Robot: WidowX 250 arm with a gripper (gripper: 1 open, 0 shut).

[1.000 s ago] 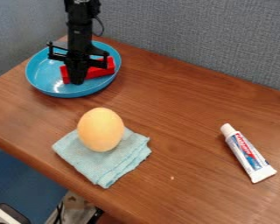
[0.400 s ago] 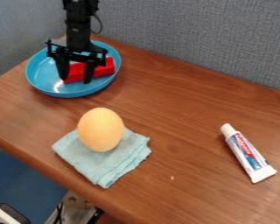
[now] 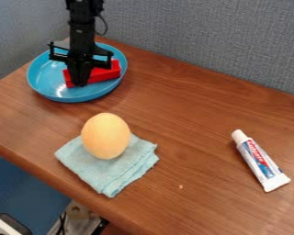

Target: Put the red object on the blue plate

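Note:
The blue plate (image 3: 45,83) sits at the table's far left corner. The red object (image 3: 104,70) lies inside it, toward the right side of the plate. My black gripper (image 3: 80,77) points straight down into the plate, right at the red object, and hides part of it. The fingers stand close together. I cannot see whether they press on the red object or only flank it.
An orange egg-shaped ball (image 3: 106,136) rests on a light teal folded cloth (image 3: 113,165) near the table's front edge. A white toothpaste tube (image 3: 259,158) lies at the right. A grey wall runs behind the table.
A second ago the fingers were narrow at the red object, then they spread wide. Now they are drawn in again. The arm and the red object have stayed in the plate.

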